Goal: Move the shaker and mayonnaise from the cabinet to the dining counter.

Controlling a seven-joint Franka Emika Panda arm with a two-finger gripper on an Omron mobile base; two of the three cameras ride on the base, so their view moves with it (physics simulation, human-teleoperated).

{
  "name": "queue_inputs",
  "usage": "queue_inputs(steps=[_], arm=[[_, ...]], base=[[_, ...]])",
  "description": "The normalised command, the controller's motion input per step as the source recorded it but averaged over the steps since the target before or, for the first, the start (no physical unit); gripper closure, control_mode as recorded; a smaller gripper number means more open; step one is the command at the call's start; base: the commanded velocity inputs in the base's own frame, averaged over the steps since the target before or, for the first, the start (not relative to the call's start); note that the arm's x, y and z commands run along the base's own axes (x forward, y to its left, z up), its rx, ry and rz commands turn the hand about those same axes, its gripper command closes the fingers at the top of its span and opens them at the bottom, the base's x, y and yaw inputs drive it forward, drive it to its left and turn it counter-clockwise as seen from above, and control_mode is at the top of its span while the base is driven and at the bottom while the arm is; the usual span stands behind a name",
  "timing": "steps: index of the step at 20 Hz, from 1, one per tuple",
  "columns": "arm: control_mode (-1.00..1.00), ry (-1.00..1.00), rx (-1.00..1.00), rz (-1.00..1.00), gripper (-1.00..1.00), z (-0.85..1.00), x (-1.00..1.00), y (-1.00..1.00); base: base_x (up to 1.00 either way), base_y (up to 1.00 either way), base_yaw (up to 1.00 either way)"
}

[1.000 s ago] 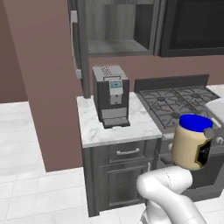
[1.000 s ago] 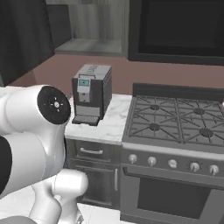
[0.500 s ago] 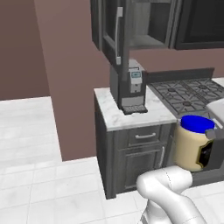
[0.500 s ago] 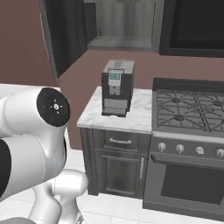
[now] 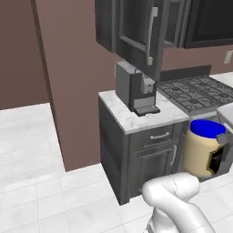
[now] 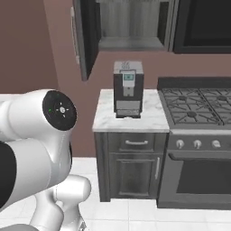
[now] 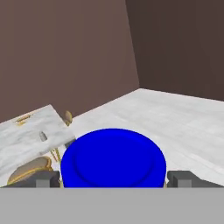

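Note:
The mayonnaise (image 5: 200, 152), a cream jar with a bright blue lid, hangs at the lower right of the left base view, and my gripper (image 5: 215, 159) is shut on its sides. Seen from the hand, the blue lid (image 7: 113, 159) sits between my two fingertips (image 7: 46, 178). The dark grey cabinet (image 5: 136, 32) stands open above the worktop, its shelf (image 6: 131, 43) bare. Far left in the hand view lies the marble dining counter (image 7: 19, 135) with orange-wood chairs (image 7: 30, 168). A small grey shape that looks like the shaker (image 7: 43, 136) stands on it.
A coffee machine (image 6: 127, 88) stands on the small marble worktop (image 6: 106, 118) over a dark drawer unit (image 6: 131, 169). A gas stove (image 6: 198, 106) with an oven is to its right. A brown wall (image 5: 68, 68) and white tiled floor (image 5: 36, 182) lie to the left.
The whole scene has shifted in both base views, so the base has driven and turned. The jar has stayed in my gripper, at the same place beside the arm.

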Motion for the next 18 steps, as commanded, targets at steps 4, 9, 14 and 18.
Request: queue_inputs(steps=[4, 9, 14, 18], arm=[[1.0, 0.0, 0.0, 0.0, 1.0, 0.0, 0.0, 0.0], [1.0, 0.0, 0.0, 0.0, 1.0, 0.0, 0.0, 0.0], [1.0, 0.0, 0.0, 0.0, 1.0, 0.0, 0.0, 0.0], [1.0, 0.0, 0.0, 0.0, 1.0, 0.0, 0.0, 0.0]], base=[[0.12, 0.66, -0.33], [0.03, 0.88, 0.02], [0.0, 0.61, 0.46], [-0.01, 0.39, 0.72]])
